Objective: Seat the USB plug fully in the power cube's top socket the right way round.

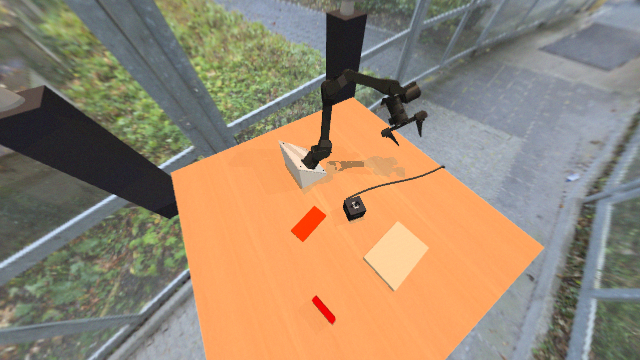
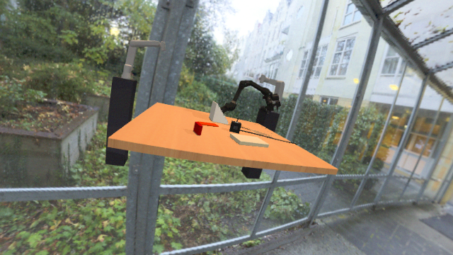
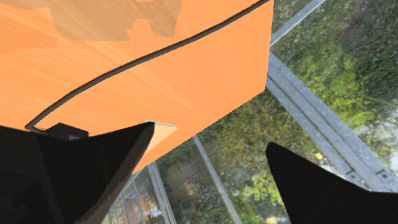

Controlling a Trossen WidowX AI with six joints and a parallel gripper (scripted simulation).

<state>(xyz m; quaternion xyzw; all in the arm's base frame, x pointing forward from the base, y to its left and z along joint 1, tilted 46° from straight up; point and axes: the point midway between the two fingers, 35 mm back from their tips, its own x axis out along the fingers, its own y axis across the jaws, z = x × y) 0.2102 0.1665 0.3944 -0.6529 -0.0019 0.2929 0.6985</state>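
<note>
The black power cube (image 1: 354, 212) (image 2: 235, 127) stands on the table. In the wrist view the cube (image 3: 65, 131) is partly hidden behind a finger. A small plug (image 2: 237, 120) shows on its top; in the top view a light patch (image 1: 356, 205) shows there. Which way round the plug sits and how deep are too small to tell. A dark cable (image 1: 395, 183) (image 3: 150, 56) runs from beside the cube to the table edge. My gripper (image 1: 409, 140) (image 3: 211, 137) is wide open and empty, high above the table's far right edge and well away from the cube.
A pale board (image 1: 397, 256) (image 2: 249, 140) lies near the cube. A flat orange-red piece (image 1: 308, 223) lies on its other side, and a narrow red block (image 1: 324, 310) (image 2: 198, 128) stands farther off. A white wedge (image 1: 300, 167) (image 2: 216, 114) is by the arm's base.
</note>
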